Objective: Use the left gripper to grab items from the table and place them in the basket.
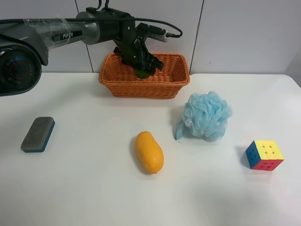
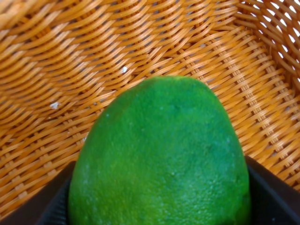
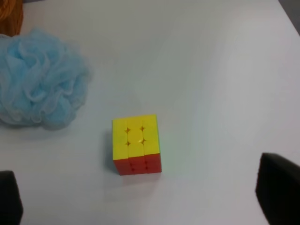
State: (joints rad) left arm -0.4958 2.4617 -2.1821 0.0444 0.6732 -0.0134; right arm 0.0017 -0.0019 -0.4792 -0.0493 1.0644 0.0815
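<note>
The orange wicker basket (image 1: 144, 82) stands at the back of the white table (image 1: 84, 179). The arm at the exterior high view's left reaches over it; its left gripper (image 1: 142, 66) is shut on the round green fruit (image 1: 143, 73) inside the basket. The left wrist view shows the green fruit (image 2: 161, 159) between the black fingers (image 2: 269, 197), above the basket's woven floor (image 2: 93, 61). On the table lie the yellow-orange mango (image 1: 149, 152), the blue eraser block (image 1: 37, 134), the light-blue pouf (image 1: 207, 115) and the puzzle cube (image 1: 264, 155). The right gripper (image 3: 140, 206) hangs open.
A white tiled wall (image 1: 235, 33) rises behind the table. The pouf (image 3: 40, 79) lies next to the cube in the right wrist view. The table's far right edge (image 1: 294, 82) is rounded.
</note>
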